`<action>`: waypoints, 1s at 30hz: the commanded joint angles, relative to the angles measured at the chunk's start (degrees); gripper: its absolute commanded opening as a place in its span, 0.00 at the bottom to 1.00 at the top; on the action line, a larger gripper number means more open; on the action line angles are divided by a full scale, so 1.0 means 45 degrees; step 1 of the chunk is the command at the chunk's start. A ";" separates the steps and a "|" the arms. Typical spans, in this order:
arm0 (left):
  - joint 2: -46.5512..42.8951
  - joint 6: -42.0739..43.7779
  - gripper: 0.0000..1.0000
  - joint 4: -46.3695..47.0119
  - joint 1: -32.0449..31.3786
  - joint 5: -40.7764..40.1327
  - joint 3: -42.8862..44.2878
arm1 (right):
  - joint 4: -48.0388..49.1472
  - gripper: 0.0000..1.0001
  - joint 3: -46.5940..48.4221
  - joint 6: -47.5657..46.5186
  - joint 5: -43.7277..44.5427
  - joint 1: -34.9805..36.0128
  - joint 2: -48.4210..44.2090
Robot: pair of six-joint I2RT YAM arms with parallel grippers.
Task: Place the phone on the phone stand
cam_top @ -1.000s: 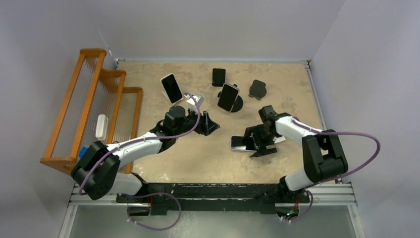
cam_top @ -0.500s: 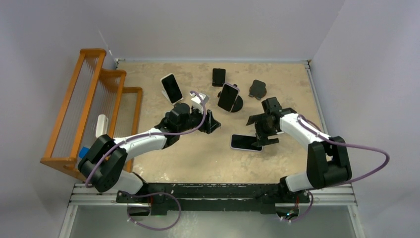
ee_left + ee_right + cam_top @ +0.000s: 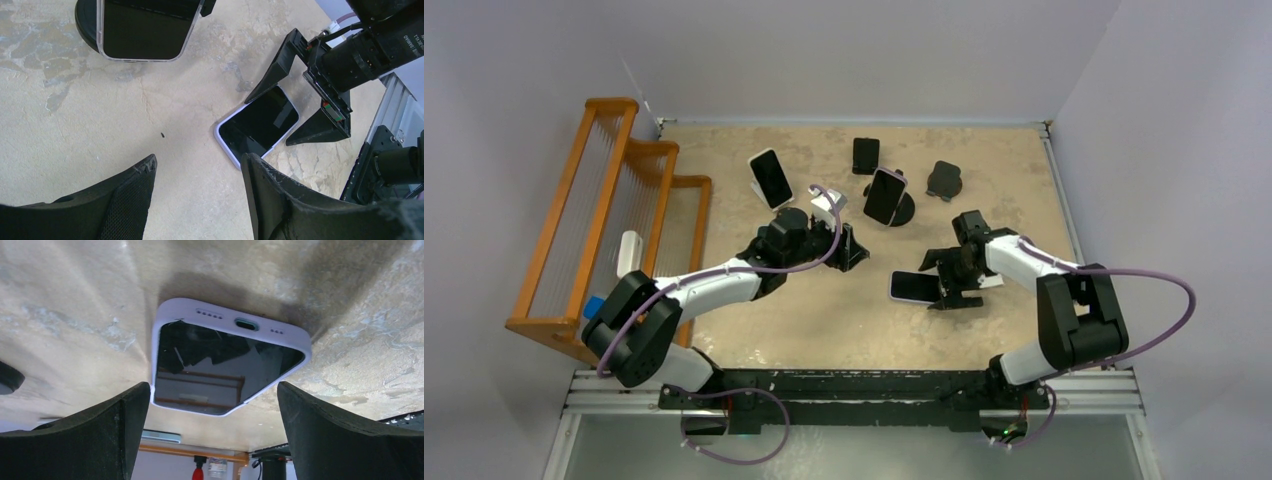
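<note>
In the top view, the phone (image 3: 914, 287) lies flat and screen up on the table (image 3: 824, 320), at about 4 o'clock from the table's middle. The right gripper (image 3: 944, 280) sits at the phone's 3 o'clock end. Its jaws are spread wide, one on the far side and one on the near side of that end. The left gripper (image 3: 846, 248) is at the phone's 10 o'clock, near but apart.

A second phone (image 3: 771, 178) stands propped at 11 o'clock on the table. A third phone (image 3: 886, 196) leans on a round black base at 1 o'clock. Behind them are a far black stand (image 3: 865, 155) and a right black stand (image 3: 944, 180).

A wooden rack (image 3: 614, 190) lines the 9 o'clock edge. The table is sandy and mottled, with pale walls on three sides and a metal rail (image 3: 854, 385) along the near edge.

The left wrist view adds the phone's pale lilac case and dark, blank screen. The right gripper's two tapered black prongs flank the phone's end. Whether they touch the phone cannot be told. At 6 o'clock the left gripper's own fingers (image 3: 125, 200) stand apart, with only bare table between them.

The right wrist view alone shows the phone's end, with its charging port and speaker holes facing the camera and reflections on the glass. The phone lies between the two spread fingers, which sit at 8 and 4 o'clock in that view. Neither clearly presses on it.
</note>
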 commanded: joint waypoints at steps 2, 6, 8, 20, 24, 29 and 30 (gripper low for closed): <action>0.0010 0.0213 0.62 0.0073 0.0015 0.0139 0.0409 | -0.0066 0.99 -0.0485 0.0874 -0.0262 -0.0098 -0.0175; 0.0089 0.0255 0.62 0.0107 0.0015 0.0158 0.0422 | -0.0174 0.99 -0.0419 0.0651 -0.0326 -0.0108 0.0265; 0.0147 0.0289 0.62 0.0097 0.0015 0.0162 0.0421 | -0.0122 0.99 -0.0451 0.0552 -0.0346 -0.0138 0.0534; 0.0699 0.0313 0.62 0.0031 0.0015 0.0207 0.0583 | -0.0121 0.67 -0.0431 0.0133 -0.0179 -0.0188 0.1765; 0.0963 -0.0020 0.62 0.0253 0.0015 0.0326 0.0401 | -0.0275 0.27 -0.0253 -0.0101 -0.0033 -0.0257 0.2131; 0.1313 -0.0652 0.63 0.0770 0.0013 0.0977 0.0000 | 0.0717 0.01 -0.0537 -0.0431 -0.0198 -0.0367 0.2201; 0.1409 -0.0779 0.63 0.1007 0.0015 0.1243 -0.0177 | 0.0829 0.00 -0.0475 -0.0539 0.0086 -0.0393 0.2129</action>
